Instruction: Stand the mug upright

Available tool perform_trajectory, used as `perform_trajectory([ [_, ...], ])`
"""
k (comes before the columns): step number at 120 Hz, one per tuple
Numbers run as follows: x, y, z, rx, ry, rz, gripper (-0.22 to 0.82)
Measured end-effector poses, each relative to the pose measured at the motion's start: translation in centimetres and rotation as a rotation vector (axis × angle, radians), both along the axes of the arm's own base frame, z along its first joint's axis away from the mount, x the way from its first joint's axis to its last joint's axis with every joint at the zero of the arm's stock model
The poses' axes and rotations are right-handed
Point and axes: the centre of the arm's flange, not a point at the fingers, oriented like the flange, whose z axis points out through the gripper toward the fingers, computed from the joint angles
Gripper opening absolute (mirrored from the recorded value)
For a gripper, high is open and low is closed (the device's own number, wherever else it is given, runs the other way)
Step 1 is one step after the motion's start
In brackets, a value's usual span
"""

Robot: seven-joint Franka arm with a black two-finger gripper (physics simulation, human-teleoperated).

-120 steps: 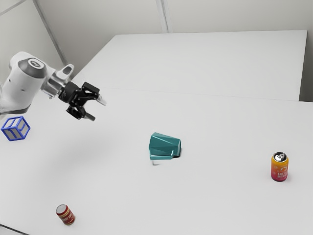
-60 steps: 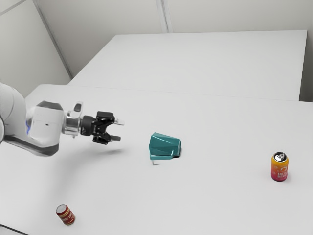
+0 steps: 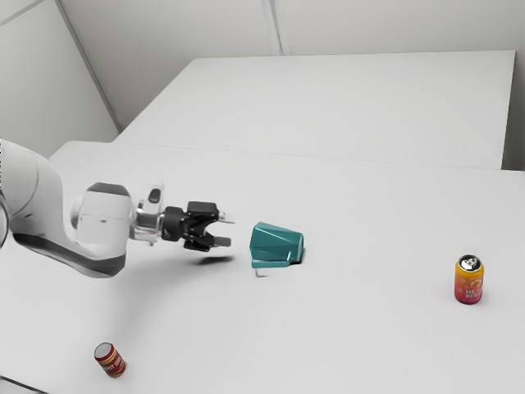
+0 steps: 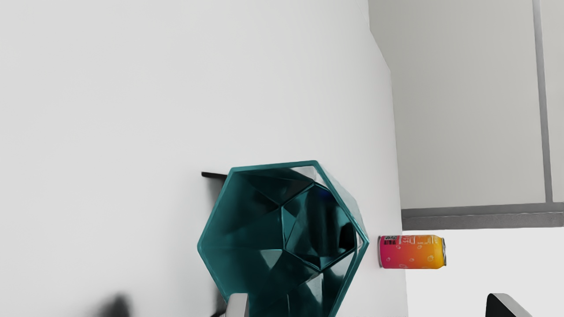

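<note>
Just ahead of my spread claw [image 3: 229, 231], the mug [image 3: 276, 245] lies on its side, mouth facing me: apparently the approach, next requiring a careful advance to grip.

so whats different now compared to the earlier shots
My gripper has come down and toward the exterior view's right, close to the mug. It is still open, with nothing grasped or let go. The mug, still on its side, the orange-and-pink can and the small red can stayed put.
</note>
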Motion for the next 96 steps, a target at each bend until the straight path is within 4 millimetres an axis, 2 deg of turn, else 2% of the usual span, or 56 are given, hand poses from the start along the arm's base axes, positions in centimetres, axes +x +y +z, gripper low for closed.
perform_trajectory([
  [28, 0.4, -4.0, -0.4, -0.021, -0.014, -0.026, 0.59],
  [63, 0.4, -6.9, -0.5, -0.028, -0.015, -0.043, 0.59],
  [79, 0.5, -7.2, -0.7, -0.027, -0.012, -0.035, 0.58],
  [87, 0.5, -7.2, -0.7, -0.027, -0.011, -0.027, 0.51],
  [96, 0.6, -7.2, -0.7, -0.028, -0.011, -0.02, 0.33],
])
